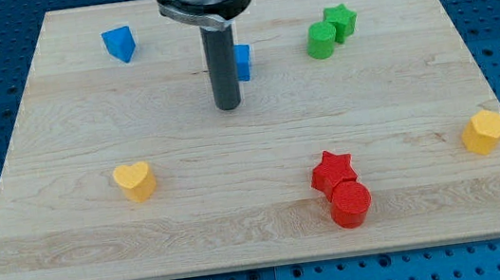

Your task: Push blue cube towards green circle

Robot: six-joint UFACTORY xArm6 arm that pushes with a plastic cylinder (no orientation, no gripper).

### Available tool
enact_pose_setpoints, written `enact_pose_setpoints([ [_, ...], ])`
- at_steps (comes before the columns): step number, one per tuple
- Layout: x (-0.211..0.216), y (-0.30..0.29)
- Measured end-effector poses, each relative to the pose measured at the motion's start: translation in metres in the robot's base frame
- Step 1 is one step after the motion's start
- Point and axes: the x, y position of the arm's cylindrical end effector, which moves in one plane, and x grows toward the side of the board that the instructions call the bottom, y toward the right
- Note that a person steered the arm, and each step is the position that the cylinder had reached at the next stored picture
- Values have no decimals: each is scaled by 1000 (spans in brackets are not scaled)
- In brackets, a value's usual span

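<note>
My tip [228, 106] sits on the bench [103, 263] near the top centre of the view, with the rod rising straight up to the arm's collar at the view's top edge. No gripper on this rig, just the plain rod, so there is nothing released or clenched to report. The blue cube [242, 61] is just behind the rod on its right side, partly hidden by it; only a blue sliver shows, so the shape is hard to confirm. I cannot tell if the rod is touching the cube or just beside it. The green circle [320, 41] is further to the view's right at about the same height, with a green star [342, 22] touching it on its upper right. There is a clear gap of bare wood between cube and circle, so my judgement is that the push is at its start or early: the tip is on the correct side, the left, and the travel to the right is left to do. The tip reads slightly lower in the view than the cube, so it may need lining up first. Others, well apart from the path: blue block [120, 44] at top left, yellow heart [135, 181] lower left, red star [332, 170] touching red cylinder [351, 204] at bottom centre-right, yellow block [484, 131] at far right.
</note>
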Motion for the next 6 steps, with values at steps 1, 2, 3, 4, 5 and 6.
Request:
enact_pose_setpoints([
  [1, -38, 8],
  [2, -53, 10],
  [3, -57, 8],
  [4, -60, -15],
  [5, -63, -7],
  [6, -75, 0],
])
